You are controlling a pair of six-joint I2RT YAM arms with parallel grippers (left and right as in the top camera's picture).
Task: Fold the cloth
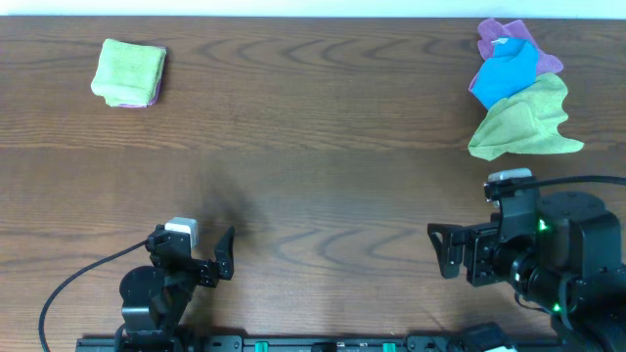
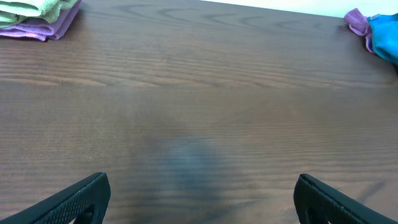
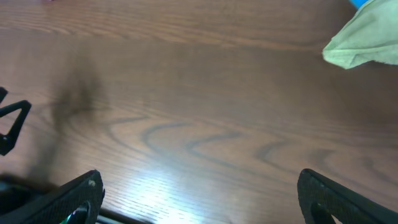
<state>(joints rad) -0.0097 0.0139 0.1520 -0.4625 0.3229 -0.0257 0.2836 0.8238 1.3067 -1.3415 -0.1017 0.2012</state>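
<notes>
surface [image 1: 313, 147]: dk brown wood grain, spans whole view | glare patch in rt wrist view | white strip [image 1: 245, 8]: behind far edge

Cloth stack [image 1: 129, 72] at the far-left corner of the table [image 1: 313, 166]; cloth heap [image 1: 520, 93] at the far-right corner, well apart.

Five cloths lie on one brown wood-grain counter [image 1: 313, 147]. Two are folded and stacked: one light green folded cloth [image 1: 129, 68] and one purple folded cloth [image 2: 46, 28] under it. Three are crumpled in a heap: one purple crumpled cloth [image 1: 504, 37], one blue crumpled cloth [image 1: 509, 70] and one olive-green crumpled cloth [image 1: 528, 122]. There are two black two-finger tools: the left end effector [image 2: 202, 186] and the right end effector [image 3: 199, 183].
</notes>
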